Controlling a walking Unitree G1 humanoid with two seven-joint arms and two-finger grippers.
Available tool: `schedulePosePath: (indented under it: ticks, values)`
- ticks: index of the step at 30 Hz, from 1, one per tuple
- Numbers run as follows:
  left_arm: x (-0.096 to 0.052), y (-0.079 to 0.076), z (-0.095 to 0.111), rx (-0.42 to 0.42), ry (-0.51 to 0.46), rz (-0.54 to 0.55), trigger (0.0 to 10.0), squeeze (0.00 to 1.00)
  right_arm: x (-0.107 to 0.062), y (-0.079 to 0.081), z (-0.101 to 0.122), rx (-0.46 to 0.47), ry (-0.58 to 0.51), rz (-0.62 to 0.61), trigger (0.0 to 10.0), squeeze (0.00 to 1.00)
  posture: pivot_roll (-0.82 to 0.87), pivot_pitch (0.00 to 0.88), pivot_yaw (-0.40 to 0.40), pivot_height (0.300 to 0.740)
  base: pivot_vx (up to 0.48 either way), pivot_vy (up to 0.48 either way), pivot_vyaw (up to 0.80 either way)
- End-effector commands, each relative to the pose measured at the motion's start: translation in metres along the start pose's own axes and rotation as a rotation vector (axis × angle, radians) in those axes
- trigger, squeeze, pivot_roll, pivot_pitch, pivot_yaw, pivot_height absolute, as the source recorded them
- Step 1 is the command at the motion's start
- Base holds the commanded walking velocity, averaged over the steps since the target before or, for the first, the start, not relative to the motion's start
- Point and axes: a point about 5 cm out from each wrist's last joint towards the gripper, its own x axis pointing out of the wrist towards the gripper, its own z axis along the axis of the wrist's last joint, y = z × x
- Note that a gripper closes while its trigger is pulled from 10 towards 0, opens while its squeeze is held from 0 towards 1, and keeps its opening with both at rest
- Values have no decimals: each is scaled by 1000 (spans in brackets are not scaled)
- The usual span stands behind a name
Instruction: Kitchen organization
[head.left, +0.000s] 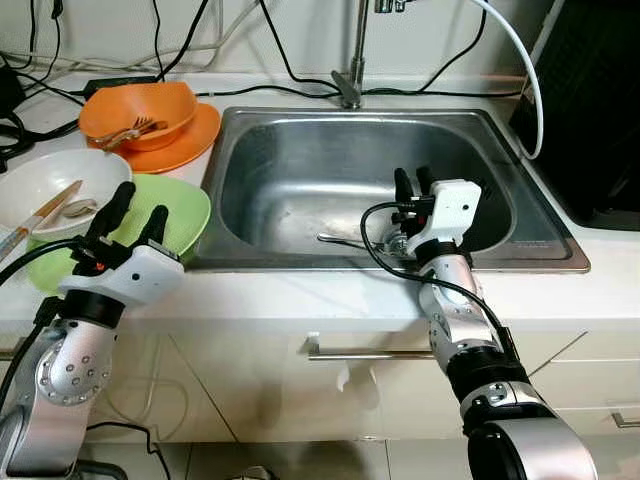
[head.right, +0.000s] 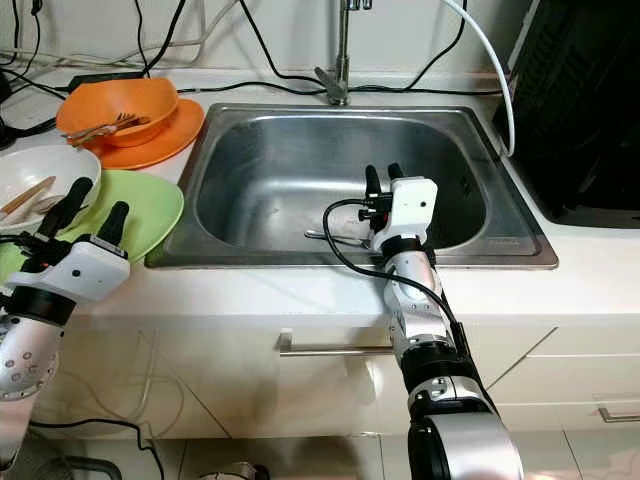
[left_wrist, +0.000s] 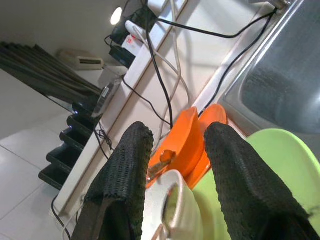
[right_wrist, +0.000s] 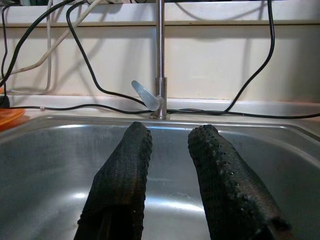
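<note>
While dishes wait stacked on the desk (head.left: 300, 300), little done: left claw (head.left: 132, 220) open, empty over green plate (head.left: 185, 215). Right wrist: right claw (right_wrist: 167, 150) parted, empty above sink (right_wrist: 50, 150); utensil (head.left: 345, 240) inside.

**No readable text in any view**

No words, labels, brand names, numbers or signs can be read anywhere in these pictures. The white housings on the robot's wrists are plain. A small white device with a red patch among the cables at the far wall may carry markings, but they are too small and blurred to read.
</note>
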Motion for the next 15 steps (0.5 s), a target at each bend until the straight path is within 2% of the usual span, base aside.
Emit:
schedulePosePath:
  ticks: [1,15]
  values:
    - [1,0,-1,7,5,-20,10000,0,-11,-1,-18,20,82,-21,10000,0,284,51,38,740,0,0,0]
    - [1,3,-10,47,69,-16,10000,0,-12,-2,-18,21,84,-22,10000,0,283,51,41,740,0,0,0]
